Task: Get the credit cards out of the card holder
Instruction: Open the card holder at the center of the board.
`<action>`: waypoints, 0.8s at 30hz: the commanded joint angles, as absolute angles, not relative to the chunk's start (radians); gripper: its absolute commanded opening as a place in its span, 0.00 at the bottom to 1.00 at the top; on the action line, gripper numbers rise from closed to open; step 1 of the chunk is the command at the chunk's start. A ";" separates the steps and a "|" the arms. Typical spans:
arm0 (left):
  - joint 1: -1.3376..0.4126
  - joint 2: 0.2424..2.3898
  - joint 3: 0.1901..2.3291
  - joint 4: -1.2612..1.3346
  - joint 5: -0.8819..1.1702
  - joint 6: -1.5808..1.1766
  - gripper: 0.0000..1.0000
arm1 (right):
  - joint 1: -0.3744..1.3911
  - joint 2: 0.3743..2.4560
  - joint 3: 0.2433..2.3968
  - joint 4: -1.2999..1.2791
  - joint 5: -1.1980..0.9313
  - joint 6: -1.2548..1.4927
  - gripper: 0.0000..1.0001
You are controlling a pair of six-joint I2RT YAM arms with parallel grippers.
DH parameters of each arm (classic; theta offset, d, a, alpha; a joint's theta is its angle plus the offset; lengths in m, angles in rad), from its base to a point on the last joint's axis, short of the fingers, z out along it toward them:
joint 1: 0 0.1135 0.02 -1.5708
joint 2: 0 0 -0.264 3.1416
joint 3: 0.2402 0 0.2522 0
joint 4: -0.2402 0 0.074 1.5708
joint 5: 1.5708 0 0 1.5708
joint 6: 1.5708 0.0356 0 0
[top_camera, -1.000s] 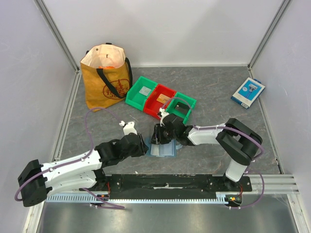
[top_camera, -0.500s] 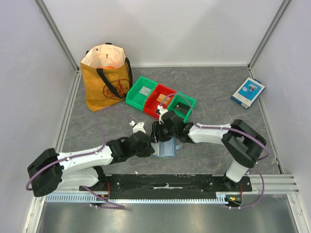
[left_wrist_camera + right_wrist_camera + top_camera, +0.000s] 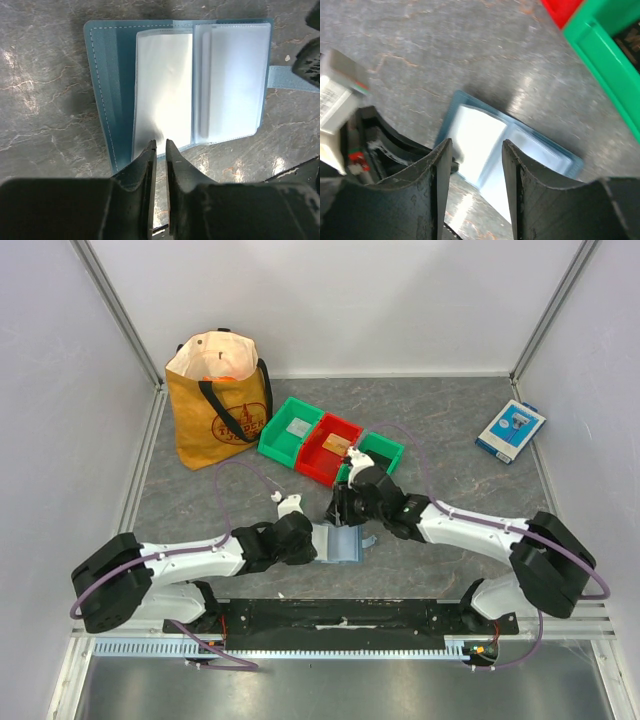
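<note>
Dusty-blue bifold card holder (image 3: 112,90) lies open and flat on the grey marbled counter (image 3: 450,440), with no credit cards to be seen in its clear pockets. Left fingers (image 3: 142,167) stand nearly together at its near edge; whether they grip it, I cannot tell. Right fingers (image 3: 432,185) hover spread above it.

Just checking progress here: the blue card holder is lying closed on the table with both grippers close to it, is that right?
Not quite. The card holder does lie on the table with the left gripper and right gripper close to it. But it is open, not closed: the left wrist view shows its clear sleeves spread out.
</note>
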State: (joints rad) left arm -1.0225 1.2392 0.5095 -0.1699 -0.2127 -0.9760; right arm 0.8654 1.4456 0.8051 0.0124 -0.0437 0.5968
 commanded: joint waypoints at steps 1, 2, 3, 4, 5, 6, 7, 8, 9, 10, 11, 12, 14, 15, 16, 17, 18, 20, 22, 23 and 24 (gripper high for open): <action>-1.023 1.259 0.503 -0.140 -0.252 -0.996 0.18 | 0.861 1.387 0.721 -0.051 0.044 0.598 0.50; -1.023 1.261 0.500 -0.137 -0.252 -0.999 0.17 | 0.861 1.381 0.709 -0.049 0.043 0.601 0.49; -1.023 1.262 0.497 -0.135 -0.249 -0.999 0.17 | 0.859 1.376 0.697 -0.049 0.041 0.604 0.48; -1.023 1.264 0.495 -0.133 -0.247 -0.999 0.17 | 0.859 1.373 0.689 -0.048 0.040 0.606 0.47; -1.022 1.266 0.494 -0.133 -0.245 -1.000 0.17 | 0.861 1.373 0.680 -0.045 0.038 0.607 0.45; -1.023 1.267 0.492 -0.132 -0.244 -1.000 0.17 | 0.861 1.373 0.672 -0.044 0.037 0.609 0.43; -1.023 1.267 0.491 -0.132 -0.242 -1.000 0.17 | 0.861 1.376 0.666 -0.043 0.037 0.611 0.41; -1.023 1.269 0.491 -0.130 -0.242 -1.000 0.17 | 0.859 1.376 0.660 -0.040 0.037 0.612 0.39; -1.023 1.270 0.489 -0.129 -0.241 -1.000 0.17 | 0.859 1.376 0.654 -0.035 0.037 0.615 0.38; -1.022 1.270 0.488 -0.127 -0.239 -1.000 0.17 | 0.861 1.377 0.649 -0.035 0.037 0.615 0.38; -1.023 1.272 0.488 -0.126 -0.238 -1.000 0.17 | 0.861 1.378 0.646 -0.034 0.037 0.620 0.37; -1.023 1.272 0.486 -0.124 -0.236 -1.000 0.17 | 0.859 1.379 0.643 -0.032 0.037 0.621 0.36; -1.022 1.276 0.486 -0.124 -0.233 -1.002 0.17 | 0.861 1.381 0.637 -0.026 0.037 0.626 0.35; -1.022 1.275 0.483 -0.121 -0.232 -1.002 0.17 | 0.859 1.382 0.635 -0.026 0.037 0.629 0.35; -1.022 1.275 0.485 -0.120 -0.232 -1.002 0.17 | 0.859 1.385 0.632 -0.025 0.034 0.630 0.35; -1.023 1.276 0.485 -0.120 -0.230 -1.002 0.17 | 0.859 1.391 0.630 -0.022 0.032 0.630 0.35; -1.023 1.276 0.483 -0.118 -0.230 -1.002 0.17 | 0.859 1.396 0.630 -0.021 0.029 0.630 0.35; -1.023 1.278 0.483 -0.118 -0.229 -1.002 0.17 | 0.859 1.405 0.624 -0.009 0.017 0.635 0.34; -1.023 1.278 0.483 -0.117 -0.227 -1.002 0.17 | 0.861 1.408 0.618 -0.009 0.011 0.638 0.34; -1.022 1.278 0.483 -0.115 -0.227 -1.002 0.17 | 0.859 1.411 0.617 -0.008 0.008 0.640 0.33; -1.023 1.279 0.483 -0.115 -0.226 -1.002 0.17 | 0.859 1.416 0.617 -0.008 0.003 0.640 0.33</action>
State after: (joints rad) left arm -1.0225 1.2675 0.4931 -0.1440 -0.2153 -0.9775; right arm 0.8600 1.4021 0.6273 -0.0395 0.0143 0.6247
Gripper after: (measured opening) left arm 0.167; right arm 0.338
